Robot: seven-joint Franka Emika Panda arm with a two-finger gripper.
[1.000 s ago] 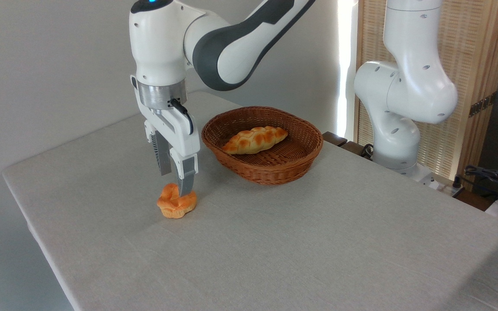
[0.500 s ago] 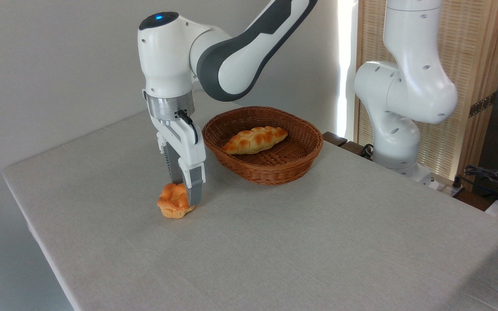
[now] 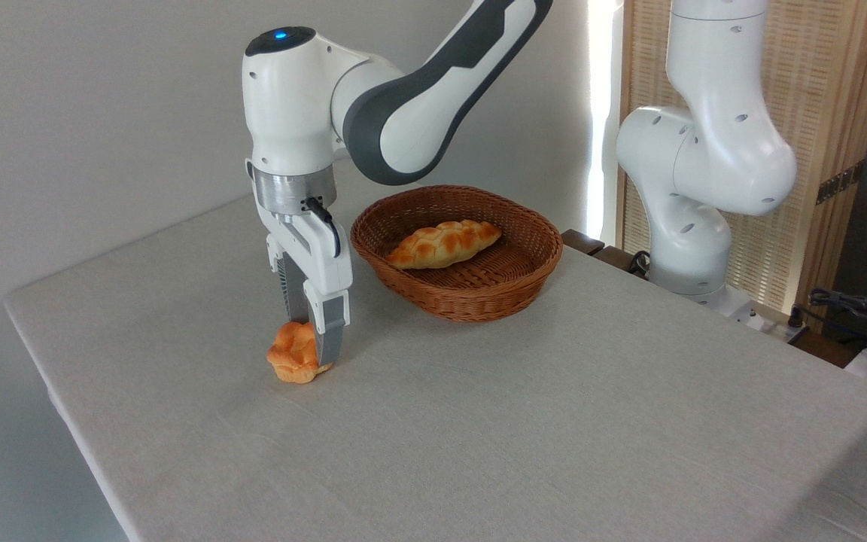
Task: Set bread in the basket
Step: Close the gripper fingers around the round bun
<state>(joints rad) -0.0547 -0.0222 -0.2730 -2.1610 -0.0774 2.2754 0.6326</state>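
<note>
Setting: robot manipulation lab or test cell, not a domestic room. Evidence: a white Franka-type arm [image 3: 403,98] reaches over a table [image 3: 554,421] covered in plain grey-beige cloth, its base [image 3: 693,203] out of view, and a second arm stands at the table's far right edge. Bare off-white wall [image 3: 102,113] behind, no decoration. A slatted wooden screen [image 3: 817,113] stands behind the second arm's base like a room divider. Loose black cables [image 3: 847,305] lie at the right edge, beside equipment too cropped to identify. Props are staged and few: a wicker basket [image 3: 509,290] holding a braided loaf [image 3: 445,243], and a small bun [image 3: 292,363] on the cloth.
</note>
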